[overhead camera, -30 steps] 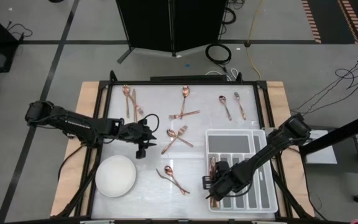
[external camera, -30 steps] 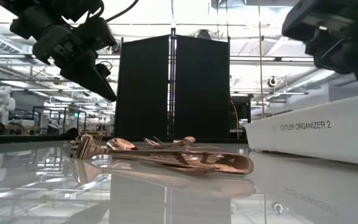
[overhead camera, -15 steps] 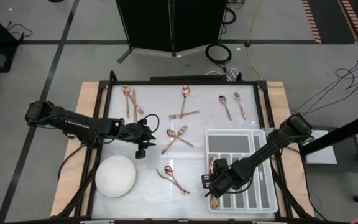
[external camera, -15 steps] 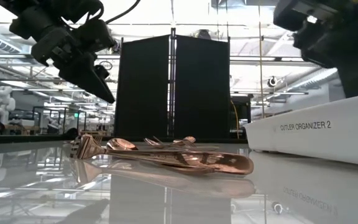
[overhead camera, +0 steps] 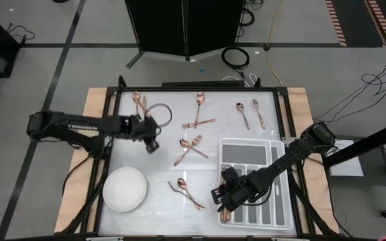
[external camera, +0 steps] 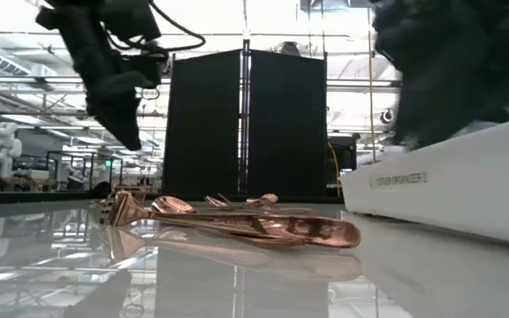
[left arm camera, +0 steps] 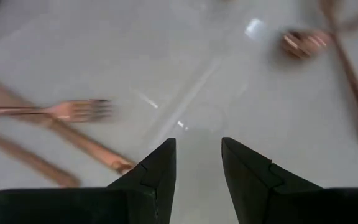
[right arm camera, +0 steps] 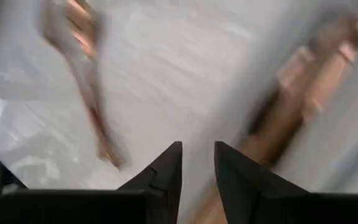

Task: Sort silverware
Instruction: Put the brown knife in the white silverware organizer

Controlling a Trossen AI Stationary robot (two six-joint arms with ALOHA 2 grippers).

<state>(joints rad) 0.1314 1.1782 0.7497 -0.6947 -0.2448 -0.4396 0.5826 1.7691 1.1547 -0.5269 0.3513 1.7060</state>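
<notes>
The right hand (overhead camera: 221, 195), fingers parted and empty, hovers at the grey tray's (overhead camera: 281, 201) left edge, just beside the fork and spoon lying slantwise on the counter (overhead camera: 166, 161). The left hand (overhead camera: 151, 142), also parted and empty, hangs farther from the tray, near the crossed spoon and fork.

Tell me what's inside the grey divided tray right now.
In the grey divided tray, copper pieces lie in the leftmost slot, beside the right gripper. The visible parts of the other slots look bare. The right arm covers much of the tray, so their number and kind stay hidden.

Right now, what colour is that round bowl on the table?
White; the bowl shows best in the high view, at the table's near left.
</notes>
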